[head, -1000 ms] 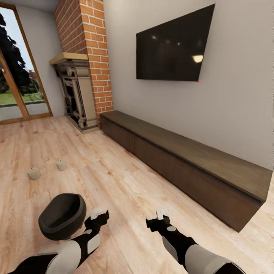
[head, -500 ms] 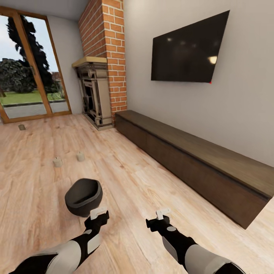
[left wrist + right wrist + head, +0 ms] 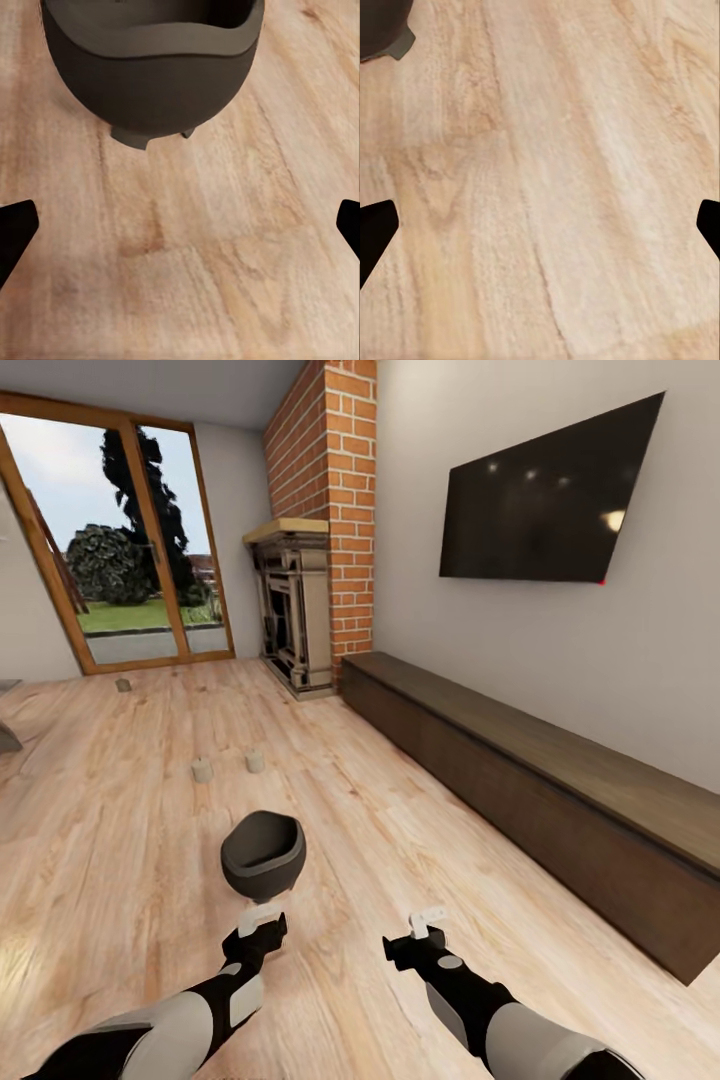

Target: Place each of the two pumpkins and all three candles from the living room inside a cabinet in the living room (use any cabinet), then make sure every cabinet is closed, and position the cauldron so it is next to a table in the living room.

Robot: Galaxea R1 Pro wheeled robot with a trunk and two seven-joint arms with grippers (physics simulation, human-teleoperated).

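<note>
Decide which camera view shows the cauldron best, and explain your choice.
The head view is best: the whole cauldron stands upright on the wooden floor, its open mouth visible. The left wrist view shows its bulging side and small feet up close, with the top cropped. The right wrist view catches just a dark corner and one foot.

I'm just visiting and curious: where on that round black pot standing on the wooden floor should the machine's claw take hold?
Probably on the rim of the round black pot, coming down from above with one finger inside the wide mouth and one outside. Its bulging sides look too broad to span, it stands upright on short feet, and the open left gripper is just short of it.
</note>
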